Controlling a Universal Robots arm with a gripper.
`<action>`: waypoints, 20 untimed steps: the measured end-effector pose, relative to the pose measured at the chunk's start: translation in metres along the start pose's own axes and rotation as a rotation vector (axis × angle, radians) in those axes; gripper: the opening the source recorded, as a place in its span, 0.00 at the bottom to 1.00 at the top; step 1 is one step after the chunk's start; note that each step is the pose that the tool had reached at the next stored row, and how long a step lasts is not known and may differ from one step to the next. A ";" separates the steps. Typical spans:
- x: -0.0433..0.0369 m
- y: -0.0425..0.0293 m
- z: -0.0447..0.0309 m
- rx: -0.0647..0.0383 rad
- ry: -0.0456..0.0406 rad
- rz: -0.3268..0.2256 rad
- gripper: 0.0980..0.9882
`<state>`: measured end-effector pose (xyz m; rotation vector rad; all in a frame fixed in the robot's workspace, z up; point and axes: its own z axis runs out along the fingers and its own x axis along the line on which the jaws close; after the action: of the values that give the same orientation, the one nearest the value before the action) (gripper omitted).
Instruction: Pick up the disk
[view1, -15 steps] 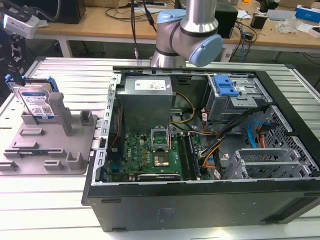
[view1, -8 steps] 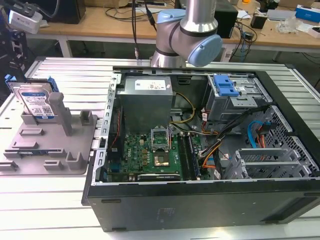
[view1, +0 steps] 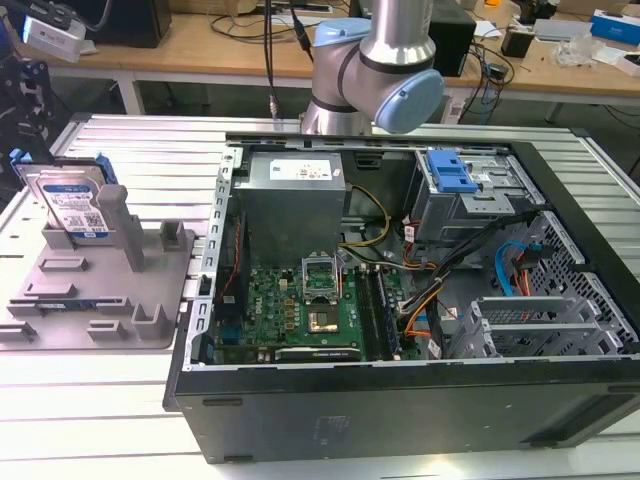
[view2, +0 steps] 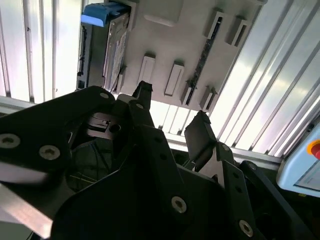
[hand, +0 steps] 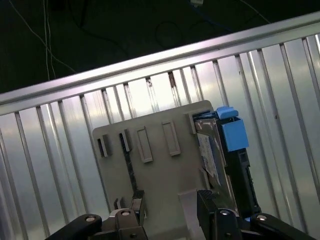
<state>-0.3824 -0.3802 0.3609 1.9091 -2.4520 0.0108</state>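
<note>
The disk (view1: 70, 205) is a silver drive with a white-and-blue label and blue side rails. It stands on edge in the grey fixture (view1: 100, 300) at the exterior view's left. Both wrist views look down on the disk (view2: 114, 50) (hand: 212, 150), which sits in one end of the fixture (view2: 170, 30) (hand: 160, 175). My gripper (view2: 172, 107) (hand: 172, 202) hangs well above the fixture with its dark fingers (view2: 142, 95) apart and nothing between them. It is over the fixture's edge, off to the side of the disk. The arm (view1: 370, 60) rises at the back.
An open computer case (view1: 400, 300) with boards, cables and a blue drive bracket (view1: 450, 170) takes up the table's middle and right. A dark thin strip (hand: 131, 167) stands in another fixture slot. The ribbed metal tabletop (view1: 130, 150) surrounds the fixture. Cluttered desks stand behind.
</note>
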 end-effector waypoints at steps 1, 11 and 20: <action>-0.0001 0.0000 0.0000 0.000 0.0001 0.000 0.50; -0.0091 0.0024 -0.0002 0.023 0.0044 -0.076 0.50; -0.0291 0.0076 -0.0007 0.029 0.0042 -0.153 0.50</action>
<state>-0.3826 -0.3501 0.3608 2.1007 -2.3082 0.0461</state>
